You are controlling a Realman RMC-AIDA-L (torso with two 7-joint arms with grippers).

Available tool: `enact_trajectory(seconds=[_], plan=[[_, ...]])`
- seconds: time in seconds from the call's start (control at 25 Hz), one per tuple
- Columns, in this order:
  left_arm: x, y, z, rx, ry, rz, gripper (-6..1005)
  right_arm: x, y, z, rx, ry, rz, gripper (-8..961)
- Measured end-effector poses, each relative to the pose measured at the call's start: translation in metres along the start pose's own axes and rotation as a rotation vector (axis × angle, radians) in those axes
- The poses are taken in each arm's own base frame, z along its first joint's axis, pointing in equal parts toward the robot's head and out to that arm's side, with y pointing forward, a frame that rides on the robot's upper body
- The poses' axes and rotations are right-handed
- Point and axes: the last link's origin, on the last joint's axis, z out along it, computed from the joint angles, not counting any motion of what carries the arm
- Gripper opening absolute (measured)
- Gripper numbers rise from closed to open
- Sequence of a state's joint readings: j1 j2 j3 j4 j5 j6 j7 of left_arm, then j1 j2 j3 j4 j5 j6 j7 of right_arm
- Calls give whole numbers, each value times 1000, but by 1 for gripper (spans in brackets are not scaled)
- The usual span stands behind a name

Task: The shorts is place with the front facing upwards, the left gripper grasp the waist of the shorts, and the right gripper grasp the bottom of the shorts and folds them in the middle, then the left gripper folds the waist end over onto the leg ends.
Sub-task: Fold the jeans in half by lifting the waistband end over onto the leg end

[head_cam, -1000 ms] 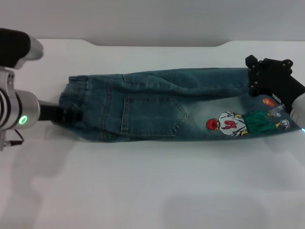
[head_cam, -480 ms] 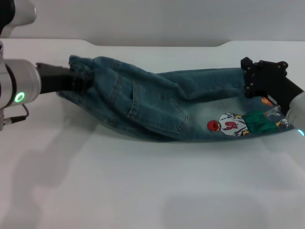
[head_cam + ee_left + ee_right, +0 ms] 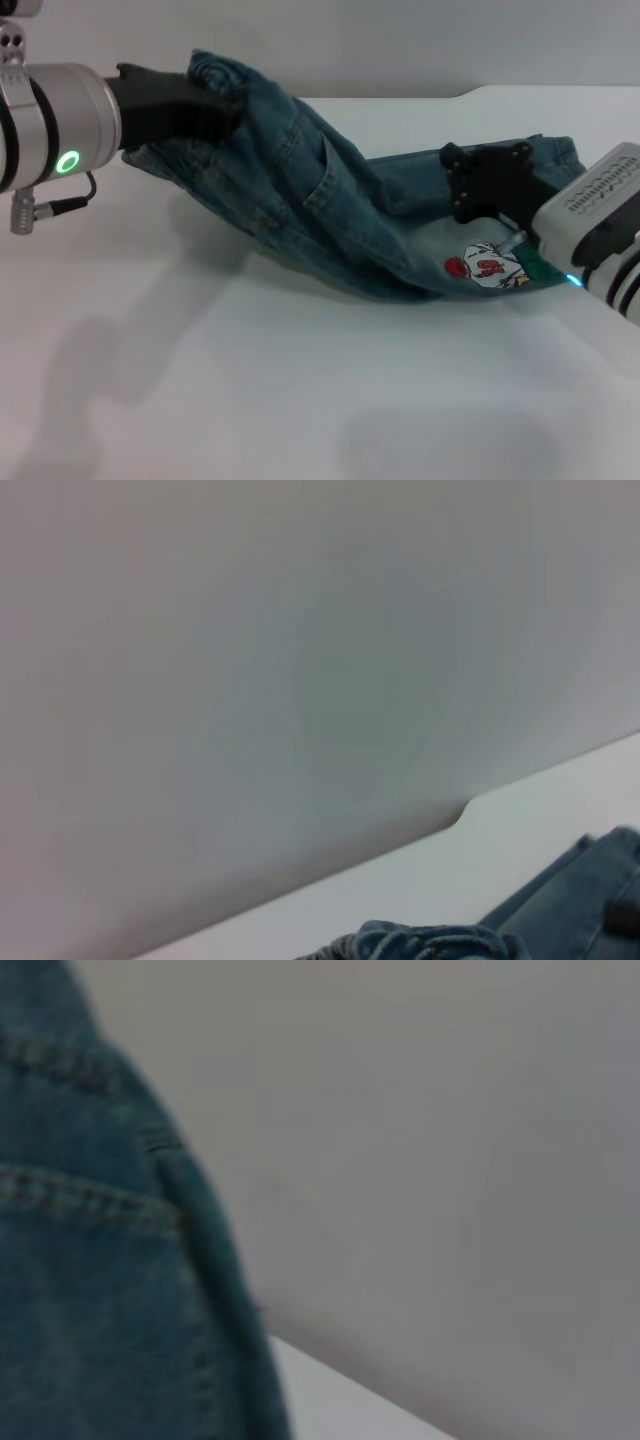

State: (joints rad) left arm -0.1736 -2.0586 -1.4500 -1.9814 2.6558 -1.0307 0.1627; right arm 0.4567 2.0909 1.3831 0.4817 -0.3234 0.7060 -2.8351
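Waist of the shorts (image 3: 215,75), now higher

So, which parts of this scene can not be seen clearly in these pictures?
- Fingertips of the left gripper: head view, buried in the lifted waist of the shorts.
- Right gripper: head view, whether it holds denim is unclear; its block covers the contact.
- Leg ends: head view, mostly behind the right arm.
- Cartoon print: head view, partly covered by the right wrist.
- Both wrist views: no fingers visible.

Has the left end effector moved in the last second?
Yes. The left end effector, gripping the waist of the shorts, has risen and swung right toward the leg ends, judged against the table back edge.
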Motion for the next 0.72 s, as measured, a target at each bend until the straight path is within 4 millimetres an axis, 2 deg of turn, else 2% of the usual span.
enact_trajectory(seconds=[0.32,0.72], plan=[[13,11,-3,-52,63,6,228,-7,25,12,-70,11,20,-1],[27,19,-1,-90,101,33,147,-18,67,27,-192,55,32,0]])
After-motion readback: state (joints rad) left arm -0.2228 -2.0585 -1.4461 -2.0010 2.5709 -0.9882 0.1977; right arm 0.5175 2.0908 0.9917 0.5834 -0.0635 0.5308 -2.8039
